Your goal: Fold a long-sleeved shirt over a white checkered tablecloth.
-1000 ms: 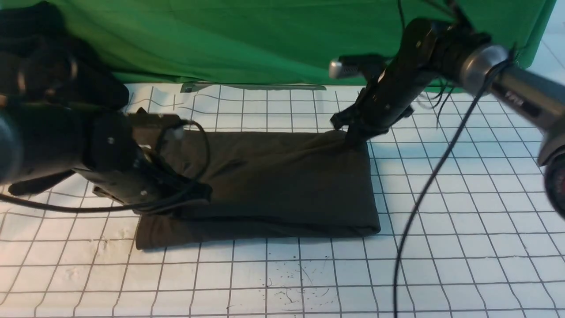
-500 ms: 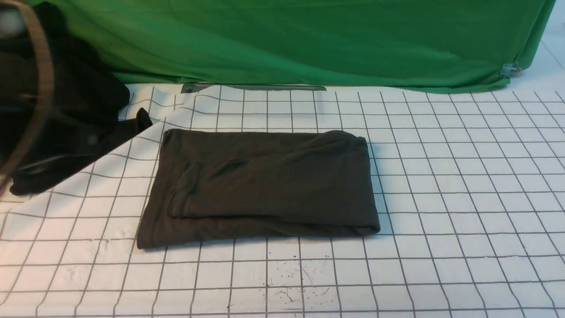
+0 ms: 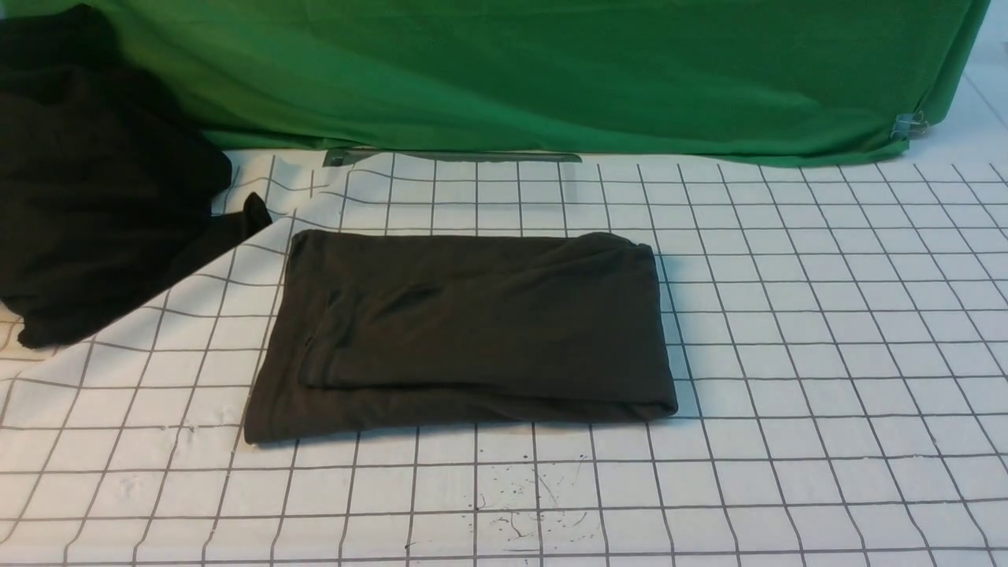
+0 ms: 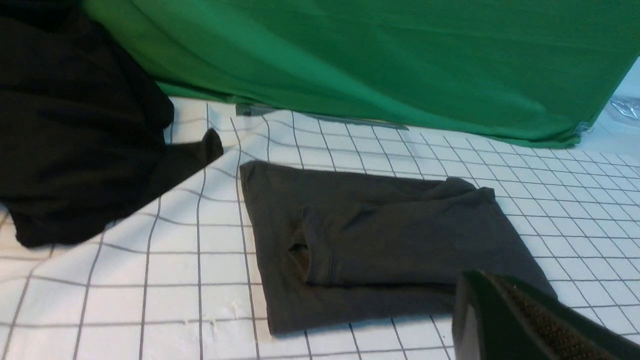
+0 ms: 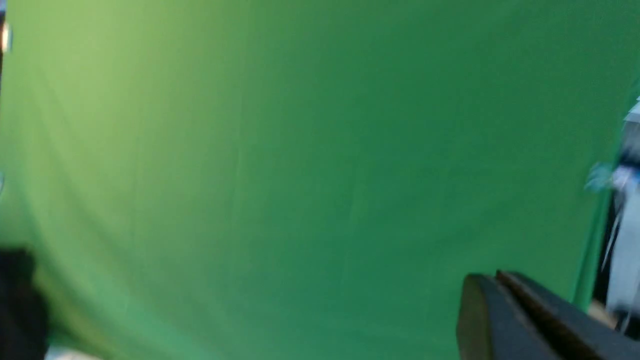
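The long-sleeved shirt [image 3: 465, 331] lies folded into a flat dark charcoal-brown rectangle on the white checkered tablecloth [image 3: 787, 354]; its print and collar are hidden inside the fold. No gripper shows in the front view. In the left wrist view the shirt [image 4: 380, 240] lies beyond my left gripper [image 4: 487, 278], whose jaws are pressed together on nothing, held above the cloth and apart from the shirt. My right gripper [image 5: 492, 277] is also shut and empty, raised and facing the green cloth [image 5: 300, 150].
A blacker shapeless heap of cloth [image 3: 87, 181] sits at the far left, partly over the tablecloth's turned-up edge. The green cloth [image 3: 512, 71] hangs along the back, clipped at its right end [image 3: 909, 124]. Dark specks [image 3: 535, 496] dot the tablecloth near the front.
A second ago both arms were at the shirt, left at its left side, right at its back right corner. Both have pulled out of the front view, leaving the shirt flat.
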You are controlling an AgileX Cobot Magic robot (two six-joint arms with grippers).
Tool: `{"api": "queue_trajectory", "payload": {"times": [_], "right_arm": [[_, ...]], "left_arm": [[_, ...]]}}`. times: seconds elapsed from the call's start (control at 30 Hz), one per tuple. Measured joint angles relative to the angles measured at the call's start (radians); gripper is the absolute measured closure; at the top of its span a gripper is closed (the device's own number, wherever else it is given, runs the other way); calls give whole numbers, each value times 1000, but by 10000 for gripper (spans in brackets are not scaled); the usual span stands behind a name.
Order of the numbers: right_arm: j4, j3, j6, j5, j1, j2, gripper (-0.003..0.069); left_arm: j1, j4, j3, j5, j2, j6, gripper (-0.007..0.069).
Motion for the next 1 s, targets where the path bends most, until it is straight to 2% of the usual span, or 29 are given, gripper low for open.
{"api": "queue_trajectory", "payload": {"times": [0.13,0.23,0.37,0.5,1.0], "right_arm": [[-1,287,-18,-295,0,-197,630],[-2,335,-19,-352,0,-226,587],[-2,340,-19,-366,0,-230,533],[-2,341,-19,-361,0,-230,511],[-2,341,-19,-313,0,-230,473]], "left_arm": [[0,-15,97,-66,-10,-53,629],[0,-26,123,-122,-10,-54,627],[0,-26,124,-159,-10,-55,627],[0,-26,124,-160,-10,-55,627],[0,-1,124,-160,-10,-16,624]]}}
